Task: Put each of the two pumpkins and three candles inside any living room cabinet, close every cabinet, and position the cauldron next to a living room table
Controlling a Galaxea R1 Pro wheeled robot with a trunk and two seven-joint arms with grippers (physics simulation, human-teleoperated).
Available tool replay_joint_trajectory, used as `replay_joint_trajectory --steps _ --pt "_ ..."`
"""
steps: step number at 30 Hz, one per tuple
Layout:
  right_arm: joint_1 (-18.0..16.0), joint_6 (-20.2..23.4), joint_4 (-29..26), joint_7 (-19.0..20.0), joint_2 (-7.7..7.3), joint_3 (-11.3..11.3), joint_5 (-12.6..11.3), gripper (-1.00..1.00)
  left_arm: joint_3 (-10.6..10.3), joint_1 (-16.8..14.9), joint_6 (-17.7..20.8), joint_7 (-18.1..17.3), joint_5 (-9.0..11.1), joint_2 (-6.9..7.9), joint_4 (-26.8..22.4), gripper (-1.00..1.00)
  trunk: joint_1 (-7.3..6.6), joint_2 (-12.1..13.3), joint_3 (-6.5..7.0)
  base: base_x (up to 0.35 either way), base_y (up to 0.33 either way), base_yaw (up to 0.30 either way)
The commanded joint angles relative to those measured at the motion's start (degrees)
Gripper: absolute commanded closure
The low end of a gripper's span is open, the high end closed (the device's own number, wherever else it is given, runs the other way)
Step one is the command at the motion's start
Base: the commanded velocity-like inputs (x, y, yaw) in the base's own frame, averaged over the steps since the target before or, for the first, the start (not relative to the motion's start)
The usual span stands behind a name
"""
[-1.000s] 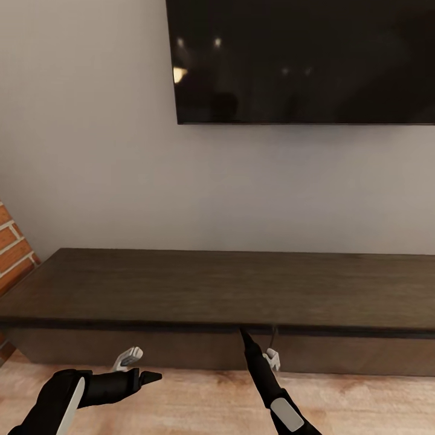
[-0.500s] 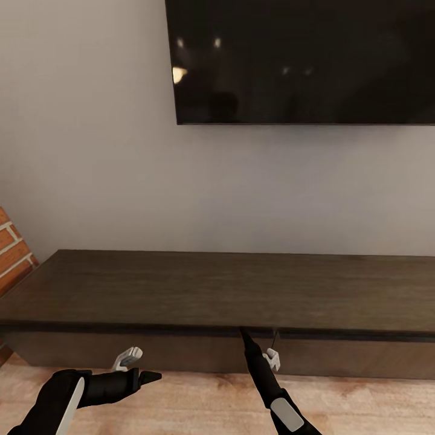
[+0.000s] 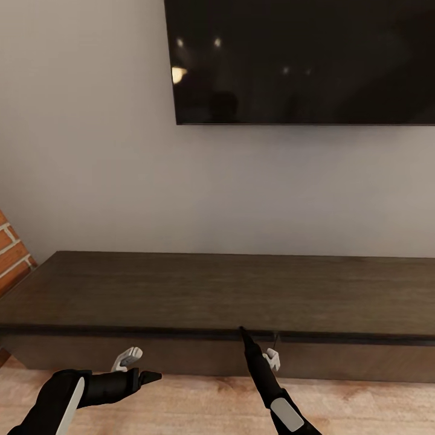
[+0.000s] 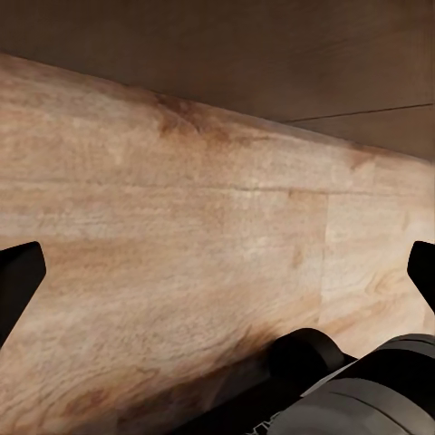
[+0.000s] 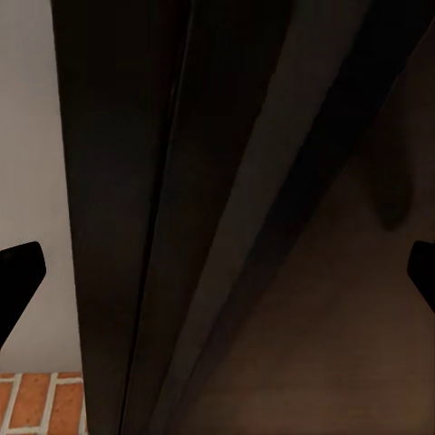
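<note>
The cabinet (image 3: 181, 290), a long low dark brown console, stretches across the head view with its front faces flush and closed. My right gripper (image 3: 258, 348) is open just in front of the upper edge of the cabinet front, near a seam between two fronts. In the right wrist view the right gripper (image 5: 217, 272) looks along the cabinet (image 5: 272, 227) edge with nothing between its fingertips. My left gripper (image 3: 136, 368) is open and empty, low over the floor before the cabinet's left part. The pumpkins, candles, cauldron and table are out of view.
A large black TV (image 3: 302, 60) hangs on the grey wall above the cabinet. The brick fireplace (image 3: 9, 254) borders the cabinet's left end. Light wooden floor (image 3: 199, 405) lies between me and the cabinet, and appears under the left gripper (image 4: 217, 272).
The whole head view has shifted slightly, with the cabinet sitting a little lower and the brick further left, so the camera moved. Both arms hold the same pose.
</note>
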Motion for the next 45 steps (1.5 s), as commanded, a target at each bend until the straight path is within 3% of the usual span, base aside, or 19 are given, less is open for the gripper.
replay_joint_trajectory --steps 1,3,4,45 --pt "0.0 0.0 0.0 0.0 0.0 0.0 0.0 -1.0 0.0 0.0 0.0 0.0 0.01 0.0 0.0 -1.0 0.0 0.0 0.0 0.002 0.0 0.0" --pt "0.0 -0.03 0.0 0.0 0.0 0.0 0.0 -1.0 -0.01 0.0 0.0 0.0 0.02 0.0 0.0 -1.0 0.0 0.0 0.0 0.001 0.0 0.0" --pt "0.0 -0.04 0.0 0.0 0.0 0.0 0.0 1.0 -0.01 0.0 0.0 0.0 0.0 0.0 0.0 -1.0 0.0 0.0 0.0 0.0 0.0 0.0" --pt "0.01 0.0 0.0 0.0 0.0 0.0 0.0 1.0 -0.09 0.0 -0.03 0.0 0.02 -0.09 0.0 -1.0 0.0 0.0 0.0 -0.022 0.0 0.0"
